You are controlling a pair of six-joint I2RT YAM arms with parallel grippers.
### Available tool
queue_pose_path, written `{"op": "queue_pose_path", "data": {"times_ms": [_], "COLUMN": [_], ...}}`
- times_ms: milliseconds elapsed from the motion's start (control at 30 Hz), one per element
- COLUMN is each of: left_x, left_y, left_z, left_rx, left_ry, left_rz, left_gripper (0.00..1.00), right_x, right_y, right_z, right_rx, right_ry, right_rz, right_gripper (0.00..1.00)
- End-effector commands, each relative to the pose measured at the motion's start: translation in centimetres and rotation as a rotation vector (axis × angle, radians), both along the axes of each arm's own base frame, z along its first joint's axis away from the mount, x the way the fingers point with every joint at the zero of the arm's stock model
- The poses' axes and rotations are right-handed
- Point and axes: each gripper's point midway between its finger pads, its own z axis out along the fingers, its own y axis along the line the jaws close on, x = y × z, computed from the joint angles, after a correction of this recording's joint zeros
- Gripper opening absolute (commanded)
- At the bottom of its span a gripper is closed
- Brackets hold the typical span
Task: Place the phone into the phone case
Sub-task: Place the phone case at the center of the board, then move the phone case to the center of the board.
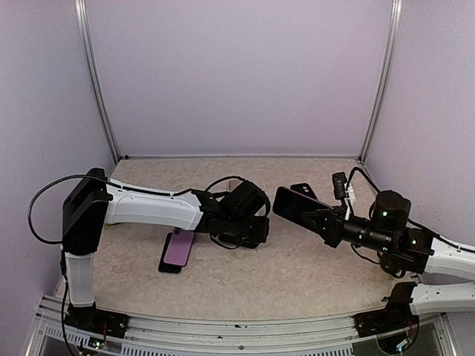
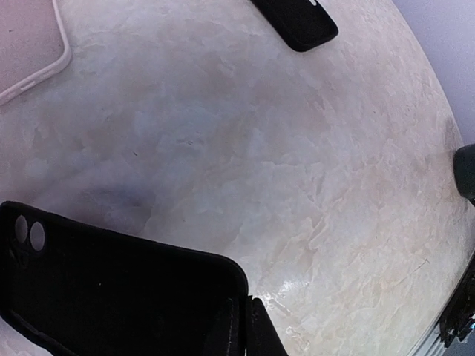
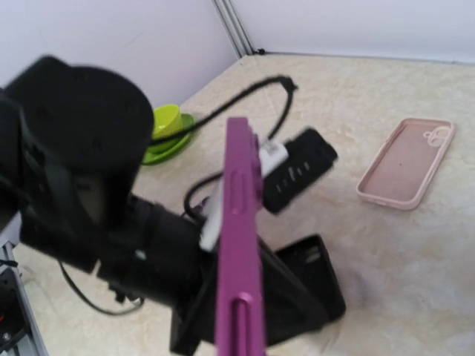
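Note:
My right gripper (image 1: 318, 216) is shut on a purple phone (image 3: 240, 245), held in the air edge-on to the right wrist camera. From above the phone (image 1: 291, 204) is a dark slab at mid-table. My left gripper (image 2: 246, 326) is shut on the rim of a black phone case (image 2: 111, 289) with two camera holes at its corner, held low over the table. The right wrist view shows that black case (image 3: 315, 282) just behind and below the phone, a little apart from it.
A pink phone case (image 1: 178, 248) lies open side up on the marbled table (image 2: 297, 163), left of the left gripper, also showing as the pink case (image 3: 407, 159). Another black flat object (image 2: 297, 22) lies beyond. A green dish (image 3: 169, 132) sits near the wall. Purple walls enclose the table.

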Motion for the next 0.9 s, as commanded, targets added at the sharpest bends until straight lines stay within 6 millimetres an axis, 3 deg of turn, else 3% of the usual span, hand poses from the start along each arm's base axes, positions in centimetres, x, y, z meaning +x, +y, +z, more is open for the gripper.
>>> {"op": "queue_pose_path", "data": {"times_ms": [0,333,533,733,867], "left_x": [0.0,1.8,4.6,6.3,6.6], "left_y": [-1.4,-0.6,3.3,7.8,9.0], "left_z": [-0.1,3.1,4.7,2.8,1.4], "left_rx": [-0.035,-0.107,-0.118,-0.09,-0.093], "left_ry": [0.016,-0.03,-0.07,-0.058,-0.049], "left_rz": [0.009,0.036,0.132,0.205,0.215], "left_gripper": [0.07,0.19,0.23,0.25,0.28], "right_x": [-0.1,0.1,0.2,0.6,0.9], "right_y": [-0.5,-0.3,0.0,0.4,0.8], "right_z": [2.6,2.8,2.4,1.5,0.7], "right_rx": [0.048,0.048,0.049,0.049,0.045], "right_ry": [-0.067,-0.061,-0.036,0.004,0.038], "right_rz": [-0.017,-0.016,-0.012,-0.016,-0.021], "right_gripper": [0.0,0.0,0.0,0.0,0.0]}}
